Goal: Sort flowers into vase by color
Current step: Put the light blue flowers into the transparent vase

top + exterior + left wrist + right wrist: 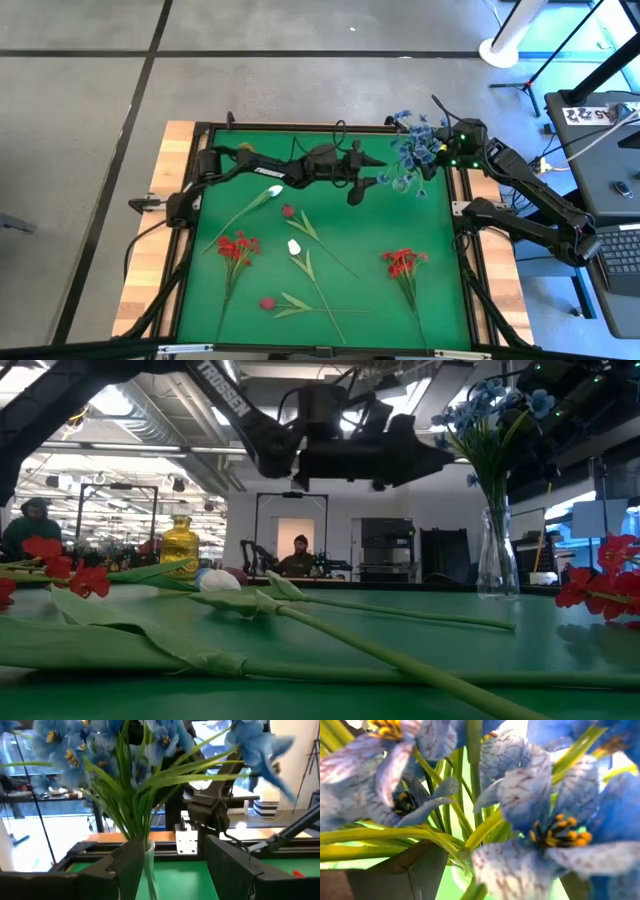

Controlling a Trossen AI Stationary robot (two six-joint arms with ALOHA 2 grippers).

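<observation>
Blue flowers (412,150) stand upright in a clear glass vase (492,565). Red clusters (404,262), white tulips (294,246) and dark pink buds (267,303) lie flat on the green desk (360,225).

Blue flowers (540,820) fill right wrist view, hiding right hand (one finger showing); vase (493,555) mouth unseen.

On the green tabletop (380,300) lie six loose flowers: two red cluster stems, one on the left arm's side (236,247) and one on the right arm's side (402,262); two white tulip buds (273,192) (294,246); and two small dark red-pink buds (288,211) (267,303). One clear glass vase (491,556) stands at the far edge, holding one bunch of blue flowers (412,150). Two robot arms reach over the tabletop.
</observation>
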